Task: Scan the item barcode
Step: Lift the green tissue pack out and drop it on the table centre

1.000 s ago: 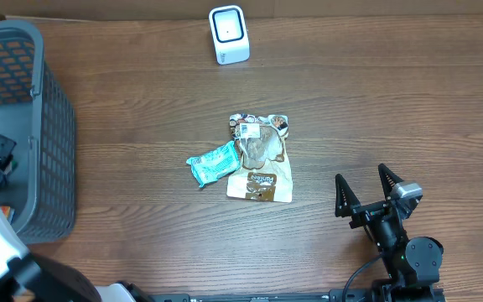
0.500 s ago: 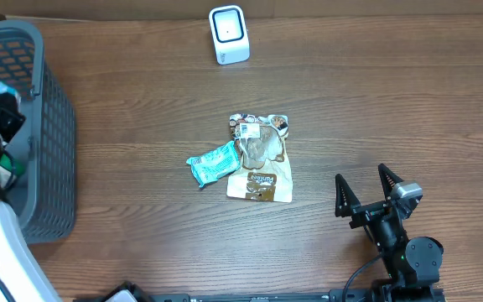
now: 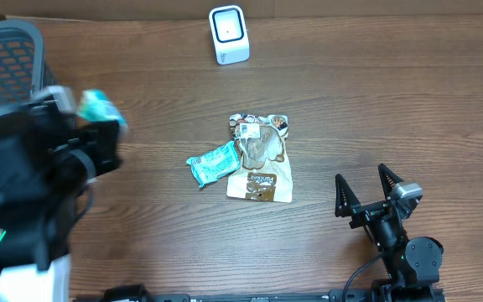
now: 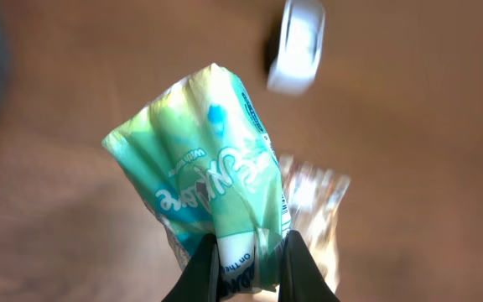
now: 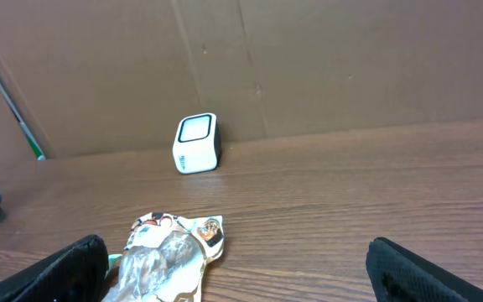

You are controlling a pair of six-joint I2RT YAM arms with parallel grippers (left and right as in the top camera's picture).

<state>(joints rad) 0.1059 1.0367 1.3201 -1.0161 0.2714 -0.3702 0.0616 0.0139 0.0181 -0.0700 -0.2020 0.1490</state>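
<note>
Jaws of the left gripper (image 4: 250,243) clamp a crinkled mint-green plastic packet (image 4: 204,159) – raised, well left of the small white box-shaped scanner (image 3: 228,33) – while the right gripper (image 3: 361,178), well apart from the scanner, gapes empty.

Overhead: straight down on the table (image 3: 376,101), wide and far; left wrist: very close, blurred, probably angled down over a teal packet (image 4: 212,184); right wrist: low, level across the wood toward the back wall (image 5: 309,67); common to all three: white scanner (image 3: 228,33).
</note>
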